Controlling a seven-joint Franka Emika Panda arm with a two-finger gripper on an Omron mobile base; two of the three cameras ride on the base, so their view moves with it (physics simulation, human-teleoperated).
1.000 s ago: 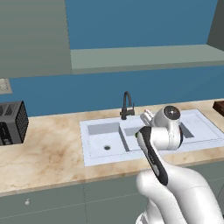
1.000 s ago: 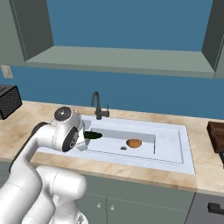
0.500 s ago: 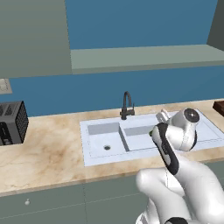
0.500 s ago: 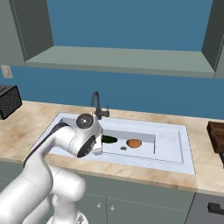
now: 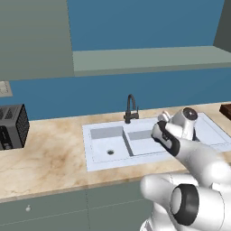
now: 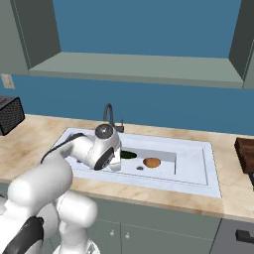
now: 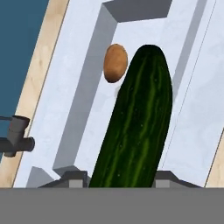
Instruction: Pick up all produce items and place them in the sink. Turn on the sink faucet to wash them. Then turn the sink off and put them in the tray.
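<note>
Swinging right along the sink (image 6: 208, 171) over the past second, the white arm now reaches low across the larger basin, wrist bent downward. Its fingers (image 7: 162, 178) grip the dark green cucumber (image 7: 135, 127), which juts out over the basin; its far end shows beside the hand in the right base view. Below it the brown potato (image 6: 152, 162) lies on the basin floor, near the drain.

White arm (image 6: 74, 151) bent forward and low, gripper (image 7: 120, 177) clamping cucumber (image 7: 135, 122)
</note>
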